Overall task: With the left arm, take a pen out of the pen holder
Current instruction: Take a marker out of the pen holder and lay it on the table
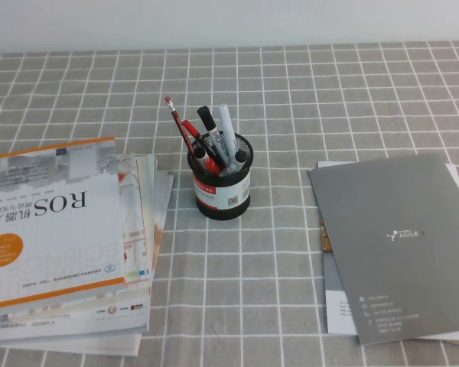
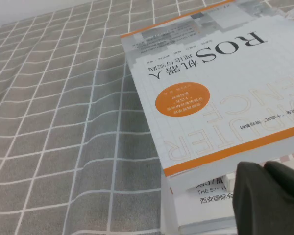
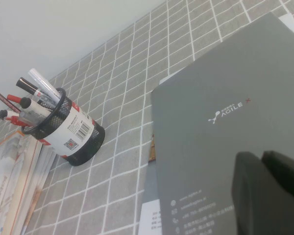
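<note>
Pen holder [image 1: 222,191] | left claw [image 2: 264,167] — together, over "ROS" book [image 2: 206,83] | right claw [image 3: 262,156] — together, over "AGILE·X" folder [image 3: 220,88]

"ROS" on book [image 1: 53,229], "AGILE·X" on folder [image 1: 402,245]

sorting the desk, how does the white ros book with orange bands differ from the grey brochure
The white ROS book tops a thick stack on the left; the grey brochure covers thin sheets on the right. The book shows large print, the brochure only small print. Both lie flat. The left gripper hangs near the book, the right gripper near the brochure.
</note>
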